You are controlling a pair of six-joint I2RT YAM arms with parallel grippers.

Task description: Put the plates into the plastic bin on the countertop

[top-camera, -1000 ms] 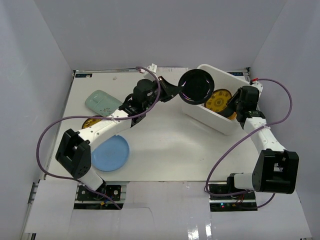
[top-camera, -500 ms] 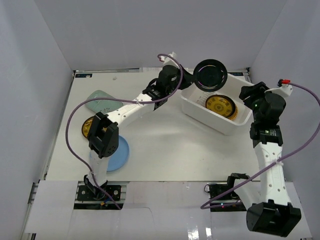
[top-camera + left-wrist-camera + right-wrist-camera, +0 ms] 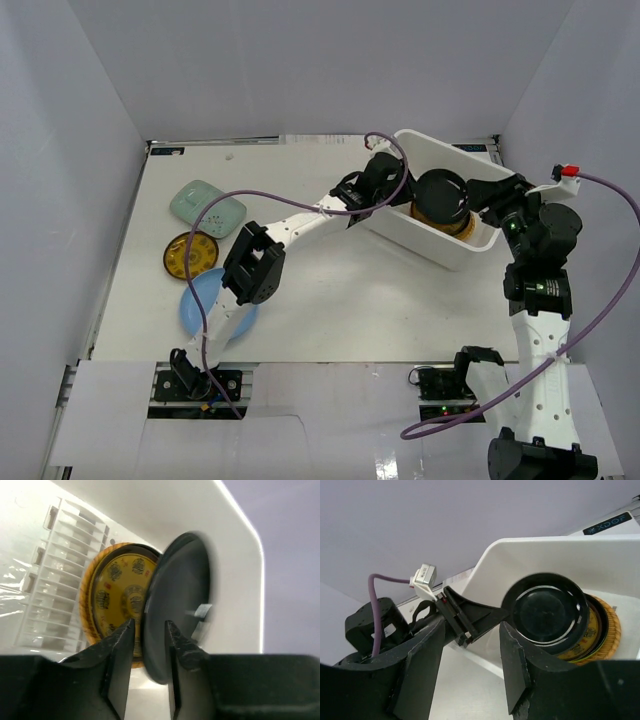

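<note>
While the black plate [image 3: 180, 600] is being released by the left gripper [image 3: 150, 626], it is inside the plastic bin [image 3: 425, 243], over a gold-patterned plate [image 3: 117, 600]; the right gripper [image 3: 470, 630] is seen wide, empty.

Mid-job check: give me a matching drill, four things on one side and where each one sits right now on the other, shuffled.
Things:
1. black plate
2. mint-green plate
3. light blue plate
4. bin

Places:
a. partly under the left arm, near side of the table
b. back right of the table
c. back left of the table, clear of both arms
d. being released by the left jaws over a gold plate

Pairs: 1-d, 2-c, 3-a, 4-b
</note>
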